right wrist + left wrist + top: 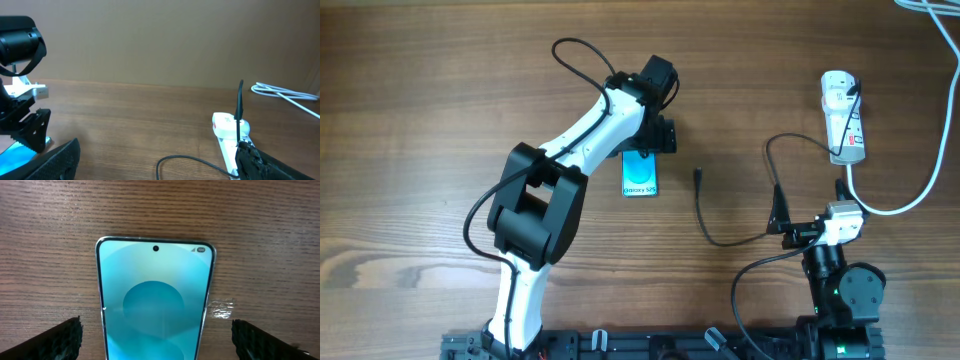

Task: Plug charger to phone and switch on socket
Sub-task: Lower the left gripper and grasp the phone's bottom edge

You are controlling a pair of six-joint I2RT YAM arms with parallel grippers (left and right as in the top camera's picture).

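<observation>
The phone (640, 177) lies flat on the wooden table with its cyan screen up. It fills the lower middle of the left wrist view (155, 305). My left gripper (653, 146) hovers over its far end, open, with a finger on each side and touching nothing (156, 332). The charger cable (705, 222) lies loose to the right of the phone, and its plug tip (698, 175) is free. The cable runs back to the white socket (842, 115) at the far right. My right gripper (782, 225) is open and empty near the cable's bend (165, 161). The socket also shows in the right wrist view (227, 127).
A thick white lead (920, 200) curves from the socket towards the table's right edge and loops at the back (285, 92). The left arm's white links (570, 150) span the table's left-centre. The arms' bases and black cables sit along the front edge.
</observation>
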